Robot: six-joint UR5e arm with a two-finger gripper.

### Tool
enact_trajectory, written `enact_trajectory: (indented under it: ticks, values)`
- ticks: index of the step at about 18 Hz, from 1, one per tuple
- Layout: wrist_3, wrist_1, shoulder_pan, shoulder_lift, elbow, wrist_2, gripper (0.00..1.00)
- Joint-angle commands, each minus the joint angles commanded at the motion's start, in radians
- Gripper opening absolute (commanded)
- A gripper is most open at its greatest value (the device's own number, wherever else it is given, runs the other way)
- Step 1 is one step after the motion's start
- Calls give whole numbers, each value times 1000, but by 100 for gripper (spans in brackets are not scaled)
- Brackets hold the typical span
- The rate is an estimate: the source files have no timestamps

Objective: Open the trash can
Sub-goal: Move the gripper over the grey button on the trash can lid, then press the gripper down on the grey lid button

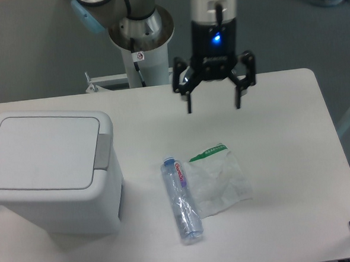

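Above the far part of the table hangs the gripper, its two black fingers spread wide apart and pointing down, with nothing between them. A blue light glows on the body just above the fingers, and the silver wrist rises out of the top of the picture. Behind it and to its left stands the arm's base, a pale column with a grey collar.

Well to the gripper's left and nearer the camera sits the bin, a big white box with rounded corners. Its flat lid lies shut, and the grey tab runs along the lid's right edge, on the side facing the gripper. The gripper is well apart from the bin and touches nothing.

Below the gripper, nearer the camera, a clear bottle lies on its side, its blue cap toward the gripper. Just beside the bottle's right, touching or overlapping it, lies a crumpled clear bag with a green strip at its upper edge.
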Motion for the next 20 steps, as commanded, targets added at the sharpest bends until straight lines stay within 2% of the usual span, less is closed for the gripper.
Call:
enact_trajectory:
  ticks: [5,11,20]
  values:
    - [-69,29,-58,-34,21,-6,100]
    - [-193,38,-123,-60,32,-14,100]
    - [-212,41,-152,-75,22,-25,100]
